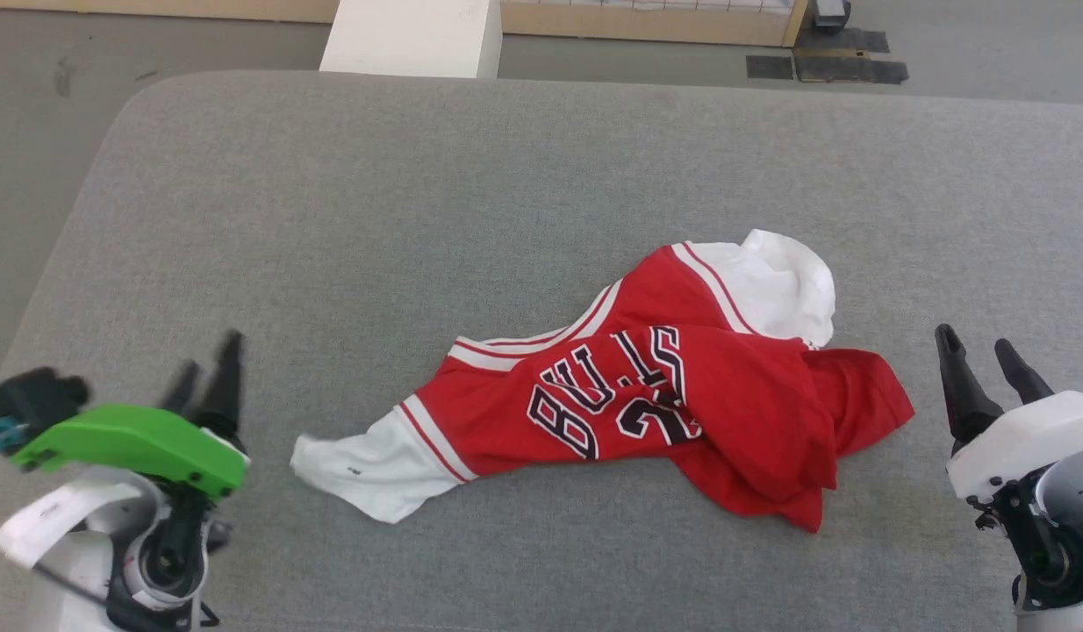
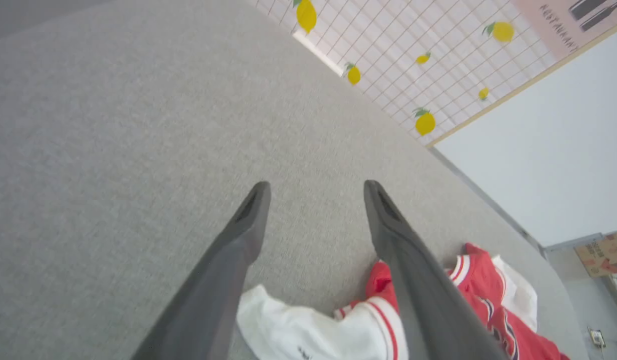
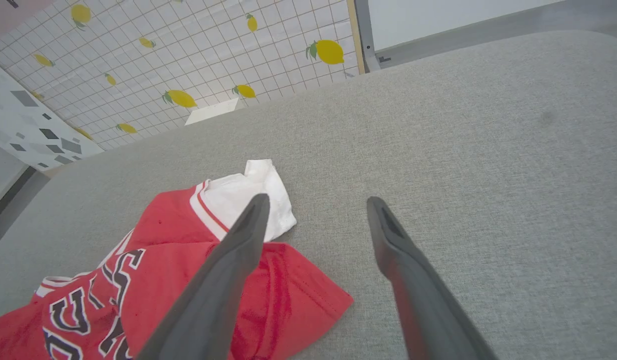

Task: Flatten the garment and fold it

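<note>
The garment (image 1: pixel 647 395), a red jersey with white sleeves and black white-outlined lettering, lies crumpled on the grey padded table (image 1: pixel 419 219), its lower part folded over itself. One white sleeve points toward my left gripper (image 1: pixel 210 373), which hovers open to the left of it, apart from the cloth. In the left wrist view the garment (image 2: pixel 478 300) lies below my open left gripper (image 2: pixel 316 192). My right gripper (image 1: pixel 980 351) stands open just right of the red hem. In the right wrist view the garment (image 3: pixel 158 260) lies left of my open right gripper (image 3: pixel 316 210).
A white block (image 1: pixel 410 35) stands beyond the table's far edge, with dark floor mats (image 1: pixel 827 66) at the back right. A tiled wall with lemon prints (image 3: pixel 188 60) rises behind the table. Bare grey table surface surrounds the jersey on all sides.
</note>
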`<state>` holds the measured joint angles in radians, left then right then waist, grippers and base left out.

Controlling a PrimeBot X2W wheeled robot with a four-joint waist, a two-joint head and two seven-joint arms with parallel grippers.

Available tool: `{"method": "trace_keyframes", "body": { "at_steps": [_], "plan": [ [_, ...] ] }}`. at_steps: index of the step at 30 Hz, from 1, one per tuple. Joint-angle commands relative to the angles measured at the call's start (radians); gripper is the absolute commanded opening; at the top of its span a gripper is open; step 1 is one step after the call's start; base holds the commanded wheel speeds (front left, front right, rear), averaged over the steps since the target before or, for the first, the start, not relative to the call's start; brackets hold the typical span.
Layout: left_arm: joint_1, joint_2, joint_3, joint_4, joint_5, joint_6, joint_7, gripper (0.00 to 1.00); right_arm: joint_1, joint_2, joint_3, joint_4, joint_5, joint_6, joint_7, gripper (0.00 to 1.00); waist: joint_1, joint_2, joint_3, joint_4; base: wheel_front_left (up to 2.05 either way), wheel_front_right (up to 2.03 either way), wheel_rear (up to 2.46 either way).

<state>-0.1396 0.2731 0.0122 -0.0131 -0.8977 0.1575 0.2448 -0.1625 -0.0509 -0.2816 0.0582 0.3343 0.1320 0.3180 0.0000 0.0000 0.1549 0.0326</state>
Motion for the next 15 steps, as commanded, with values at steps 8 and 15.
{"method": "trace_keyframes", "body": {
  "at_steps": [8, 15],
  "plan": [
    [0.072, 0.017, -0.049, -0.003, 0.257, -0.047, -0.311, 1.00, -0.001, -0.004, 0.027, -0.010, -0.033, -0.001, 0.041, 1.00, 0.0000, 0.0000, -0.003, 0.003, 0.00, 0.00, 0.00],
    [0.044, 0.002, -0.115, 0.035, 0.364, -0.048, -0.423, 1.00, -0.141, -0.080, 0.102, 0.011, -0.081, -0.001, 0.201, 1.00, 0.0000, 0.0000, 0.053, 0.028, 0.00, 0.00, 0.00]
  ]
}}
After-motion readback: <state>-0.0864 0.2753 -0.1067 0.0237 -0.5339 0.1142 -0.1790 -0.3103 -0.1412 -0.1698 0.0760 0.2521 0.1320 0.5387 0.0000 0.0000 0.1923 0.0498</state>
